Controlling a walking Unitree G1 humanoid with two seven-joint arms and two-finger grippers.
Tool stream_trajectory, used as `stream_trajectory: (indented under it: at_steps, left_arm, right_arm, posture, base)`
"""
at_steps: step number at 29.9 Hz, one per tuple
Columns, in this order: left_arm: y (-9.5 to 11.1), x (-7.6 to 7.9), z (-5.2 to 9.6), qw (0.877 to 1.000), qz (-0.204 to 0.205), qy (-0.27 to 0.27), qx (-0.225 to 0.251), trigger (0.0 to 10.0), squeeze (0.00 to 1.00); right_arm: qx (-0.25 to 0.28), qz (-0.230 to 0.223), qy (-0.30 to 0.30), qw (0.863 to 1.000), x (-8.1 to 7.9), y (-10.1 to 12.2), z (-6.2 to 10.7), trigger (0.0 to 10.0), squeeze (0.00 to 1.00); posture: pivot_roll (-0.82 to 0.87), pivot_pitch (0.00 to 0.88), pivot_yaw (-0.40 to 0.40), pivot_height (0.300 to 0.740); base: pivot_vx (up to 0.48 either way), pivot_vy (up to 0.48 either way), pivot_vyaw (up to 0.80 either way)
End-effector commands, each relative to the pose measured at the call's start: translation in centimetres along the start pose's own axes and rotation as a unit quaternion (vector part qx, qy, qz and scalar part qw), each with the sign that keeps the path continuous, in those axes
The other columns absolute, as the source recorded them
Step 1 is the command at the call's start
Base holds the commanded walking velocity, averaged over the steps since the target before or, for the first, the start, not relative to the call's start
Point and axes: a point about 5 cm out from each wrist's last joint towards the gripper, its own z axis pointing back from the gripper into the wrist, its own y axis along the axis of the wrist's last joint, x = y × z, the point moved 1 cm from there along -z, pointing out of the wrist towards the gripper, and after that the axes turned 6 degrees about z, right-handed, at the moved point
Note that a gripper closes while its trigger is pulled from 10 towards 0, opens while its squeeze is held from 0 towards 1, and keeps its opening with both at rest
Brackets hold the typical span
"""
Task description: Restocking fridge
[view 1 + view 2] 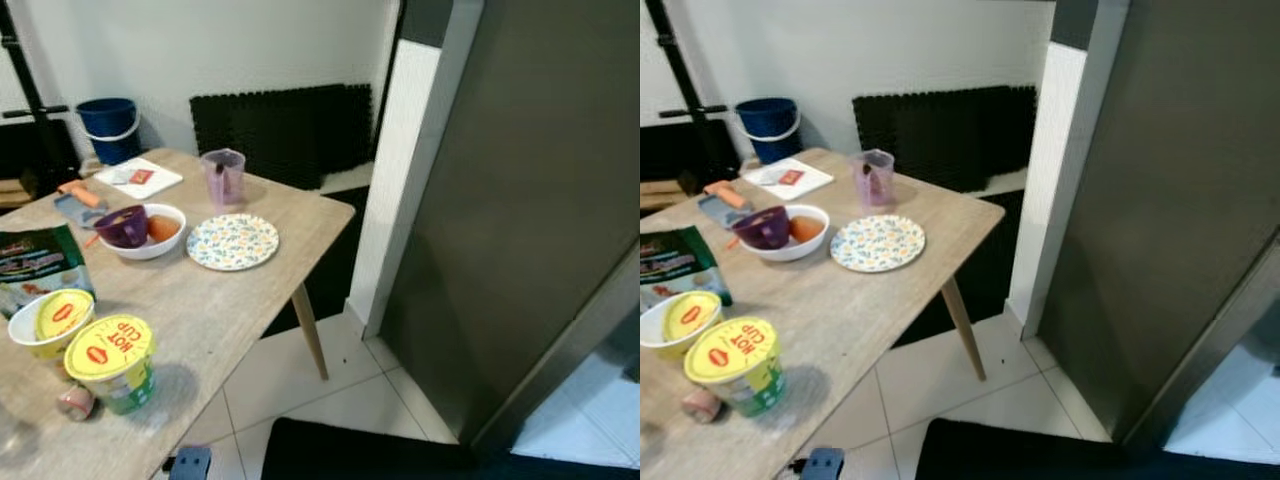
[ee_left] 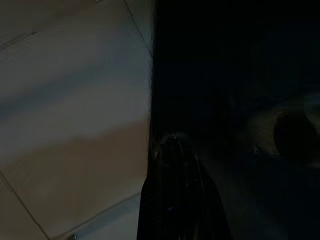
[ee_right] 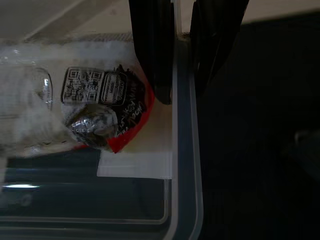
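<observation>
**Two Noodle Cups on the Table, a Clear Tub in the Right Claw**

Two yellow-lidded noodle cups (image 1: 110,362) stood close together at the near end of the wooden table (image 1: 230,300), toward seven o'clock in the head view. A green packet (image 1: 38,262) lay just beyond them. Farther along sat a white bowl (image 1: 150,232) with a purple cup (image 1: 123,226) and something orange inside it. A patterned plate (image 1: 233,241) lay just beside the bowl at its three o'clock. A purple measuring jug (image 1: 224,176) stood at twelve o'clock of that plate. A blue bucket (image 1: 110,128) sat on the floor past the table's far end.

The fridge (image 1: 530,200) rose tall and grey at three o'clock, apart from the table across white floor tiles (image 1: 340,385).

The right gripper (image 3: 182,95) had its two black fingers (image 3: 152,50) drawn in narrow, one on either side of the wall of a clear container (image 3: 185,165), pinching its rim. Inside the tub lay a packet (image 3: 107,100) with a red label and a printed code.

The left gripper (image 2: 172,165) hung in deep shade above the tiles — how wide its fingers stood I cannot tell.
</observation>
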Motion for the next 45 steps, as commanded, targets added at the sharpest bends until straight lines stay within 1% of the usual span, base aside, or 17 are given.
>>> stream_trajectory:
  at_steps: [1, 6, 17, 37, 45]
  left_arm:
    - [-0.52, -0.33, 0.13, 1.0, -0.007, 0.001, -0.011, 10.0, 0.0]
    - [-0.57, -0.52, 0.19, 1.0, -0.008, 0.001, -0.012, 10.0, 0.0]
    - [-0.57, -0.28, 0.11, 1.0, -0.012, 0.001, -0.014, 10.0, 0.0]
    - [-0.54, -0.51, 0.17, 1.0, -0.014, 0.001, -0.015, 10.0, 0.0]
    - [-0.86, -0.28, 0.16, 1.0, -0.013, 0.0, -0.017, 10.0, 0.0]
  right_arm:
    - [-0.006, -0.001, -0.003, 1.0, 0.04, -0.36, 0.01, 10.0, 0.0]
    - [-0.006, 0.0, -0.003, 1.0, 0.03, -0.35, 0.01, 10.0, 0.0]
    - [-0.005, 0.004, -0.002, 1.0, -0.01, -0.33, 0.01, 10.0, 0.0]
    - [-0.002, 0.01, -0.002, 1.0, 0.06, -0.04, 0.0, 10.0, 0.0]
    - [-0.002, 0.008, 0.0, 1.0, -0.1, -0.13, 0.0, 10.0, 0.0]
  posture:
    - [-0.01, 0.0, -0.031, 0.74]
    - [-0.01, 0.0, -0.032, 0.74]
    - [-0.01, 0.0, -0.03, 0.74]
    - [-0.01, 0.0, -0.031, 0.74]
    - [-0.01, 0.0, -0.028, 0.74]
  base:
    - [0.0, 0.0, -0.8]
    - [0.0, 0.0, -0.8]
    - [0.0, 0.0, -0.8]
    - [0.0, 0.0, -0.8]
    - [0.0, 0.0, -0.8]
